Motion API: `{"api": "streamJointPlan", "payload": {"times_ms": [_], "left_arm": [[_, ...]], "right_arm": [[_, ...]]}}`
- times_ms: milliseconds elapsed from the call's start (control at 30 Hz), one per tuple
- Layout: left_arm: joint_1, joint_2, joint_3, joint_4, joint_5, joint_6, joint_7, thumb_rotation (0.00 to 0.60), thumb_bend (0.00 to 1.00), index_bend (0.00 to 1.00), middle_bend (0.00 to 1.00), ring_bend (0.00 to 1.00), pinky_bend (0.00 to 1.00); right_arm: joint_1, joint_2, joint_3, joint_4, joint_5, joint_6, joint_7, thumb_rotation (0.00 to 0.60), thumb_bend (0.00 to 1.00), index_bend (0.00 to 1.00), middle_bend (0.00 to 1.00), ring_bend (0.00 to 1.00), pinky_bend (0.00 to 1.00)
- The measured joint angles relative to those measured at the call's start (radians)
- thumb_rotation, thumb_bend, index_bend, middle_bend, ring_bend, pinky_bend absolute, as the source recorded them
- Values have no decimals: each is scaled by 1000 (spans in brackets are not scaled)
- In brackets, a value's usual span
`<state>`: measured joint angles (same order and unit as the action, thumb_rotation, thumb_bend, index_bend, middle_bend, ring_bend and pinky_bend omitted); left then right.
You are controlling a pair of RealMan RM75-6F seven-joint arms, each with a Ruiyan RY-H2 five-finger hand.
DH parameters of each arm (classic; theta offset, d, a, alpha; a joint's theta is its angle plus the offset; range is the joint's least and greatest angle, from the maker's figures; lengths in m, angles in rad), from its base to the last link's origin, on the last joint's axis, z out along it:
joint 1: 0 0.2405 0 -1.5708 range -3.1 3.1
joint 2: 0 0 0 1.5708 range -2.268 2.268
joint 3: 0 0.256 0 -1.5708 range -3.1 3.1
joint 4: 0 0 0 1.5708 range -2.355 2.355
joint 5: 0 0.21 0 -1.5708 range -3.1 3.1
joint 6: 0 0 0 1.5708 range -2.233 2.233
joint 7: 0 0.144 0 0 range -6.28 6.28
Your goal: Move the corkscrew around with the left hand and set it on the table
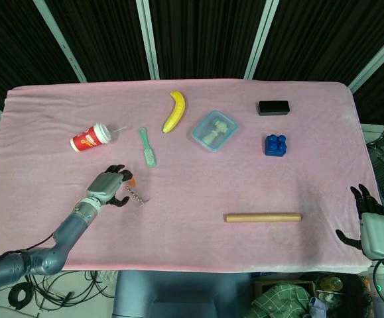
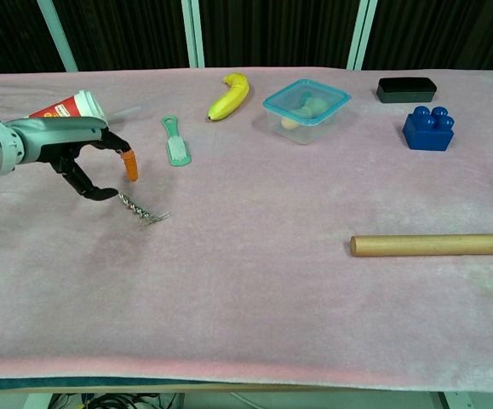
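The corkscrew (image 2: 140, 204) is a metal spiral, and it lies on the pink cloth. My left hand (image 2: 80, 158) has opened and let go of it, and it lies just off the fingertips. In the head view the same left hand (image 1: 108, 186) sits at the left front with the corkscrew (image 1: 136, 195) pointing right from it. My right hand (image 1: 369, 215) hangs off the table's front right corner, fingers apart and holding nothing.
A red cup (image 2: 63, 108) lies just behind my left hand, with a green brush (image 2: 174, 141) to its right. Further back are a banana (image 1: 174, 111), a clear container (image 1: 214, 130), a black box (image 1: 274, 106) and a blue block (image 1: 276, 144). A wooden rod (image 1: 263, 216) lies front right.
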<state>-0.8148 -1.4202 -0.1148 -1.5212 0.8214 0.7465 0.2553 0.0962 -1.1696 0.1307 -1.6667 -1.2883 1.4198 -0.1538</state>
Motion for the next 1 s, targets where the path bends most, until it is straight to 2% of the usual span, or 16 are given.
{"api": "streamJointPlan", "payload": {"times_ms": [133,200,433,633,833,1000], "left_arm": [[-11,24,17,-4,-10,-32,9,600,218,34,112,0,0],[-14,44,24,-15,-11,-39,13,600,212,1,104,0,0],[2,122,17,-86,11,14,-2,600,211,0,103,0,0],[51,214,11,-177,125,121,-18,600,212,57,105,0,0],[138,330,51,-290,301,273,9,600,212,58,106,0,0],[262,407,118,-380,423,441,48,600,212,58,105,0,0]], "right_arm": [[0,-1,0,0,0,1,-1,600,87,0,0,122,206],[0,-1,0,0,1,1,-1,600,88,0,0,122,206],[1,-1,0,1,0,-1,-1,600,88,0,0,122,206],[1,-2,0,1,2,0,-6,600,88,0,0,122,206],[1,-2,1,3,1,3,-9,600,87,0,0,122,206],[1,-3,0,3,-3,5,-12,600,88,0,0,122,206]]}}
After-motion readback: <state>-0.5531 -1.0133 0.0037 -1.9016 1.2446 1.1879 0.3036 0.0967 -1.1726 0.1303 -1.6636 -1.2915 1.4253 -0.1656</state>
